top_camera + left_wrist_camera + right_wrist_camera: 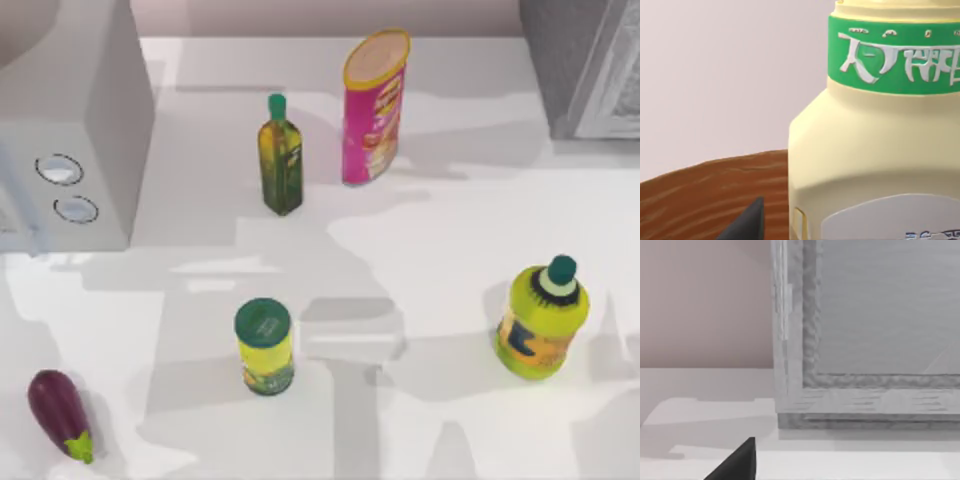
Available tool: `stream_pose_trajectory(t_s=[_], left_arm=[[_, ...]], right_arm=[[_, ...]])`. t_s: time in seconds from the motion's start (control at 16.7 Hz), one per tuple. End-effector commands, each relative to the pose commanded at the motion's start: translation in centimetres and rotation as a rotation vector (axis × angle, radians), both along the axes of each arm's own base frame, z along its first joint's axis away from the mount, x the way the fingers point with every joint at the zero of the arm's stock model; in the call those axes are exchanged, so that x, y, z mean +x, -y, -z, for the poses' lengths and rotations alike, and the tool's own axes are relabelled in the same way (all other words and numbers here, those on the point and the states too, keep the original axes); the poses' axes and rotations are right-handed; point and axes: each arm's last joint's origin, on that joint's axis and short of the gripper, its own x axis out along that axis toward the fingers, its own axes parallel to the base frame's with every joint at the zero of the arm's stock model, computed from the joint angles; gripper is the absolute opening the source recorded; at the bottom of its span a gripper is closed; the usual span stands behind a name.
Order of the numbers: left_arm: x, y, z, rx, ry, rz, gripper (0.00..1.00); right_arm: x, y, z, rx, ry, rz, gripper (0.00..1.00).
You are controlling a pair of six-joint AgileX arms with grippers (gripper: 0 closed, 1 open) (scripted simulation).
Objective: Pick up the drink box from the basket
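White tabletop [450, 230] fills the top view, with a pale wall along its far edge. On it stand an oil bottle [281, 155] with a green cap and, just beside it toward the right, a tall pink canister [374, 108] with a yellow rim. Nearer the front stand a short yellow can [265, 347] with a green lid and, well apart from it on the right, a round yellow-green bottle [542, 319] with a dark green cap. An eggplant [60, 413] lies at the front left corner. A grey box with two round dials [70, 130] sits at the left edge, and a grey framed cabinet [585, 65] stands at the far right corner.

From the left wrist view, the drink box [875, 160] (pale yellow, with a green band of white lettering below its cap and a white label lower down) stands very close in front of the camera. Beside and behind it curves a brown woven basket [705, 195]. One dark fingertip of the left gripper [747, 222] pokes in at the edge, just beside the box; whether that gripper is wide or narrow I cannot tell.

From the right wrist view, the cabinet's grey frame [865, 340] stands on the table, and one dark fingertip of the right gripper [740, 462] shows; its spread I cannot tell either.
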Motion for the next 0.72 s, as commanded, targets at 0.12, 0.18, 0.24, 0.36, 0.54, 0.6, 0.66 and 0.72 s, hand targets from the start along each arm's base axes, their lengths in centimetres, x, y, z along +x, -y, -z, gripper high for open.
stream_pose_trajectory(t_s=[0.12, 0.18, 0.24, 0.36, 0.54, 0.6, 0.66, 0.72], left_arm=[[-0.1, 0.2, -0.6, 0.009, 0.017, 0.001, 1.00], [0.1, 0.1, -0.4, 0.004, 0.009, 0.001, 1.00], [0.5, 0.1, -0.2, 0.001, 0.003, 0.000, 1.00], [1.4, 0.0, -0.1, 0.000, -0.001, 0.000, 1.00], [3.1, 0.0, -0.1, 0.000, 0.000, 0.000, 1.00], [3.7, 0.0, -0.1, 0.000, 0.000, 0.000, 1.00], [4.1, 0.0, 0.0, 0.000, 0.000, 0.000, 1.00], [4.5, 0.1, 0.0, 0.000, 0.000, 0.000, 1.00]], right_arm=[[0.0, 0.0, 0.0, 0.000, 0.000, 0.000, 1.00], [0.0, 0.0, 0.0, 0.000, 0.000, 0.000, 1.00], [0.0, 0.0, 0.0, 0.000, 0.000, 0.000, 1.00], [0.0, 0.0, 0.0, 0.000, 0.000, 0.000, 1.00], [0.0, 0.0, 0.0, 0.000, 0.000, 0.000, 1.00], [0.0, 0.0, 0.0, 0.000, 0.000, 0.000, 1.00], [0.0, 0.0, 0.0, 0.000, 0.000, 0.000, 1.00], [0.0, 0.0, 0.0, 0.000, 0.000, 0.000, 1.00]])
